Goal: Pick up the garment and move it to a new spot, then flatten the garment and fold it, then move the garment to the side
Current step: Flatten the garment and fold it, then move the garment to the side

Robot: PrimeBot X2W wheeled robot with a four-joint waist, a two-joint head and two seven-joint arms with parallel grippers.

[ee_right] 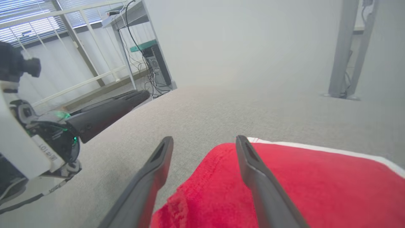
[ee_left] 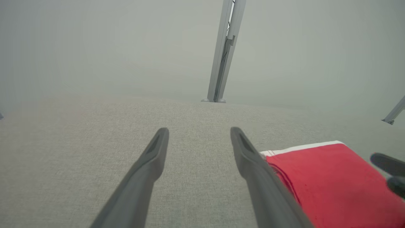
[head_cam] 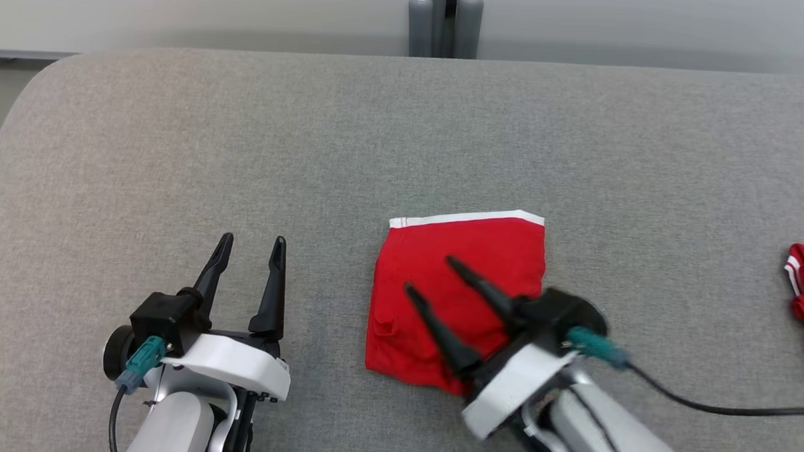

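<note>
Head view: a folded red cloth garment with a white hem lies mid-table on the grey fabric table. The right gripper sits over it, jaws apart and empty, probably because the fold is finished. Left wrist view: the left gripper, jaws apart, waits just beside the garment, out of the way. Right wrist view: spread fingers straddle the garment's edge.

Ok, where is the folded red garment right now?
In the head view the garment lies on the grey table, just right of centre, beneath the open right gripper.
</note>
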